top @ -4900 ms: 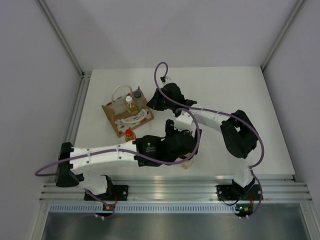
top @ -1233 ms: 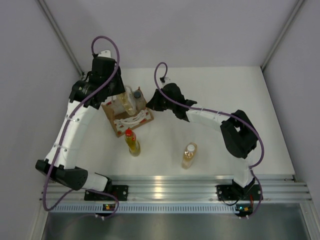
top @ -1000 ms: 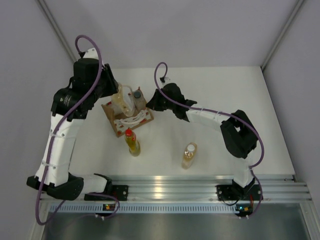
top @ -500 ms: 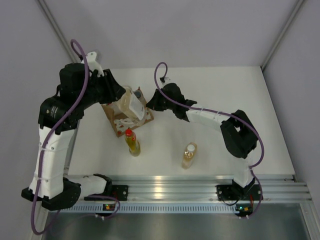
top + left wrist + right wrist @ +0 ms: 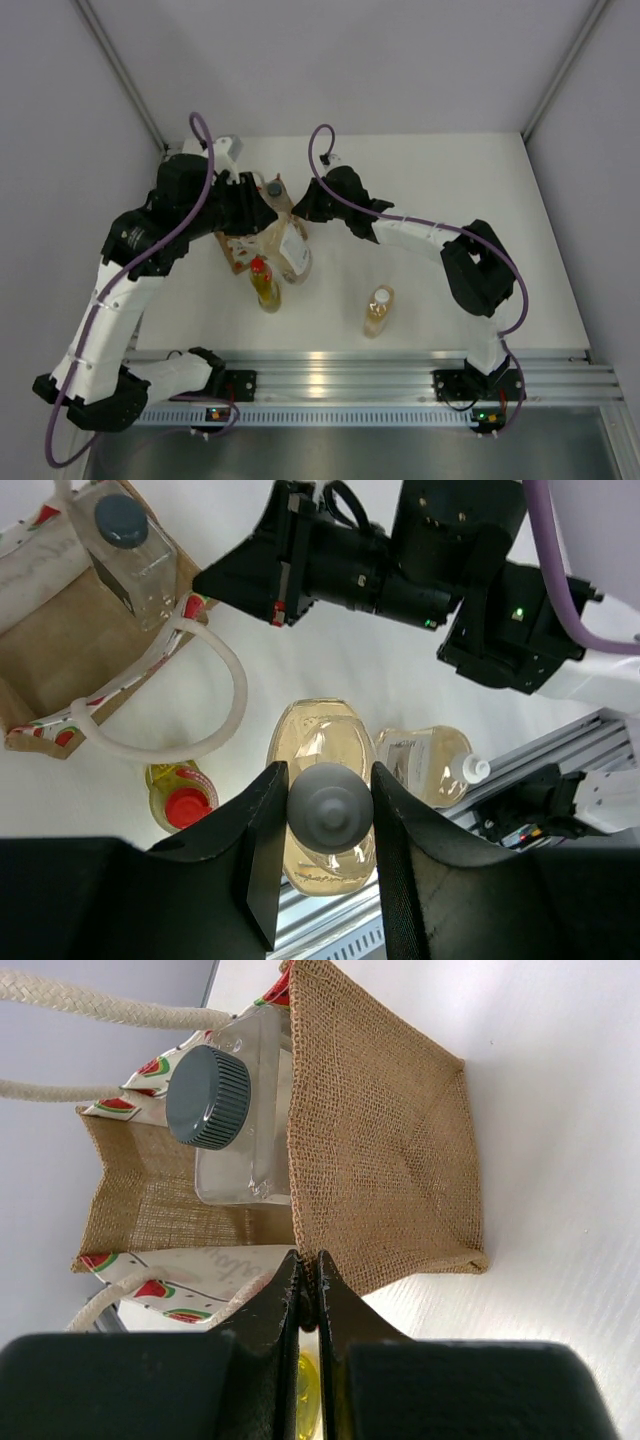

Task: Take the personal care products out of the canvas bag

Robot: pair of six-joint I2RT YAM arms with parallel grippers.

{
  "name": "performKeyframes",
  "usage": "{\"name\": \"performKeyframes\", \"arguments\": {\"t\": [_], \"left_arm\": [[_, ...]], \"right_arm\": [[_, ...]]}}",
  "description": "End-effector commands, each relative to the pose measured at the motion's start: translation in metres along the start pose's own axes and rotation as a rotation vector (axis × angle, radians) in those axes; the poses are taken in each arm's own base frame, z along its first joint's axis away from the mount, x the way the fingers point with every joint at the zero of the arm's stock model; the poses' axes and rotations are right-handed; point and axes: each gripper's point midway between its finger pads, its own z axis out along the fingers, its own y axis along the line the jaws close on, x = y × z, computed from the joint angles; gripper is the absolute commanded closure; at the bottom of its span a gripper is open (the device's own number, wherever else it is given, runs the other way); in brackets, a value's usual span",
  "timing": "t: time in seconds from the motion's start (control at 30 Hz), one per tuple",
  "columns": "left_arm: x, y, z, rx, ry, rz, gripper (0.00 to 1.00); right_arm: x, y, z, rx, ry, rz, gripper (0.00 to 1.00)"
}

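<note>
**Third bottle clear of the bag, one left inside**

A second ago the left pincer was over the bag's mouth. It has since swung toward the near edge of the worktop, closed on the cap of an amber bottle. That bottle now hangs straight beneath it, outside the bag and not yet set down. The right pincer has not moved and is clamped on the bag's rim, steadying it. By my reading, three products are out, and only the clear bottle is left to fetch.

The left wrist view looks down past the gripped cap. It shows the yellow bottle just to one side of the pincer and the second amber bottle standing on the worktop to the other. The right wrist view shows what neither other view does: closed fingers pinching the canvas edge, and the clear bottle standing just beyond them, against the inner wall.
</note>
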Motion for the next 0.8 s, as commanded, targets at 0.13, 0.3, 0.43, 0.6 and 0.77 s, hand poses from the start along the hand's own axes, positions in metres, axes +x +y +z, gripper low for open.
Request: {"name": "performKeyframes", "arguments": {"t": [0.13, 0.3, 0.43, 0.6, 0.77], "left_arm": [[-0.007, -0.081, 0.005, 0.113, -0.201, 0.087, 1.00], [0.025, -0.095, 0.019, 0.030, -0.219, 0.165, 1.00], [0.049, -0.109, 0.031, -0.020, -0.227, 0.223, 1.00], [0.083, -0.113, 0.056, -0.074, -0.186, 0.261, 1.00], [0.107, -0.110, 0.076, -0.085, -0.155, 0.244, 1.00]], "right_arm": [[-0.012, 0.022, 0.002, -0.059, -0.004, 0.001, 1.00], [-0.012, 0.022, 0.001, -0.058, -0.003, -0.002, 1.00], [-0.011, 0.022, 0.000, -0.057, 0.001, -0.001, 1.00], [-0.010, 0.024, -0.001, -0.062, 0.002, 0.000, 1.00], [-0.009, 0.023, 0.000, -0.060, 0.004, 0.000, 1.00]]}}
